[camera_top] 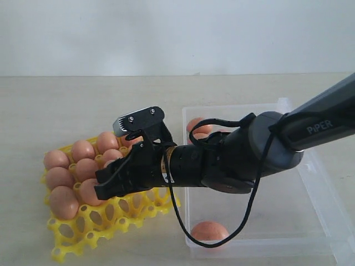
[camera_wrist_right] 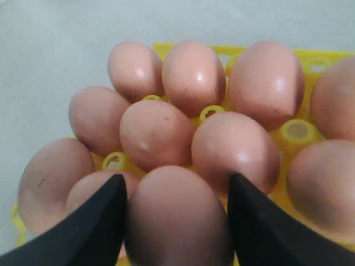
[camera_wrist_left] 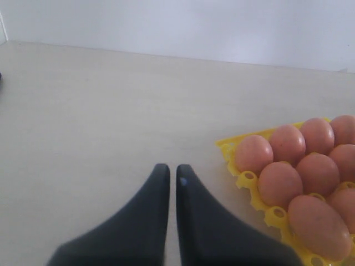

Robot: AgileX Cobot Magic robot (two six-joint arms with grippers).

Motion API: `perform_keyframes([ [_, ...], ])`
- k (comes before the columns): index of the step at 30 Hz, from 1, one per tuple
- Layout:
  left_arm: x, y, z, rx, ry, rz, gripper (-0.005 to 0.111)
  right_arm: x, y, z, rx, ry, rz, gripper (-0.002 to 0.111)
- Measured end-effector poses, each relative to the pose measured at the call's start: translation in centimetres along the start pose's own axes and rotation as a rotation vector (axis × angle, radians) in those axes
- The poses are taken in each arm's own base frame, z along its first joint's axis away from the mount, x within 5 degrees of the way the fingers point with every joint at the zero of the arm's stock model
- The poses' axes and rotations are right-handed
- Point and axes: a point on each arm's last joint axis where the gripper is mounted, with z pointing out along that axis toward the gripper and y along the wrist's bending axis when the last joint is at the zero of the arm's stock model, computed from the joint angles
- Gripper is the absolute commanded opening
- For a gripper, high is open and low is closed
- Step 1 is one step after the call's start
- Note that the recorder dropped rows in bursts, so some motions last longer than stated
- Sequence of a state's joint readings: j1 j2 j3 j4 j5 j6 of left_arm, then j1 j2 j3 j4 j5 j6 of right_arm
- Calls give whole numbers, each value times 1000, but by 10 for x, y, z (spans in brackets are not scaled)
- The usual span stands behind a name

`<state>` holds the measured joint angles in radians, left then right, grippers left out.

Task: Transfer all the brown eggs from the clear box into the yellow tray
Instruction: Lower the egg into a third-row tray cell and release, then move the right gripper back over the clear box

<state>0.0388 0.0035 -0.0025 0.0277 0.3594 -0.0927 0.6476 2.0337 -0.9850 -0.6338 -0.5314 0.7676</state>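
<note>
R jaws stand wide either side of a smooth oval pinkish-brown egg [camera_wrist_right: 176,221], its long axis along the fingers, over the bright yellow openwork plastic egg tray [camera_wrist_right: 297,132]; gripped or merely flanked, can't tell.

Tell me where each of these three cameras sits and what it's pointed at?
Exterior: off the arms, facing the table, yellow tray, clear box; right arm shows.
Left wrist: on the left arm, facing table and tray corner; left jaws show, shut.
Right wrist: low over the tray, facing brown eggs; right jaws grip one egg.
All three share the tray.
</note>
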Motion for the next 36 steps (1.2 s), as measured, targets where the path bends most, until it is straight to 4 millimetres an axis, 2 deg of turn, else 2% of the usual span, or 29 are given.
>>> perform_keyframes([
  [9,0,0,0,0,0,0,4,0,0,0,-3,-2,7,55],
  [11,0,0,0,0,0,0,4,-9,4,-5,-6,-25,-2,55],
  [17,0,0,0,0,0,0,4,-61,24,-48,20,-145,-79,55],
  [23,0,0,0,0,0,0,4,-87,28,-90,188,-106,-204,55],
  [30,0,0,0,0,0,0,4,-95,22,-142,455,54,-222,55],
  [36,0,0,0,0,0,0,4,-79,7,-169,701,302,-172,55],
])
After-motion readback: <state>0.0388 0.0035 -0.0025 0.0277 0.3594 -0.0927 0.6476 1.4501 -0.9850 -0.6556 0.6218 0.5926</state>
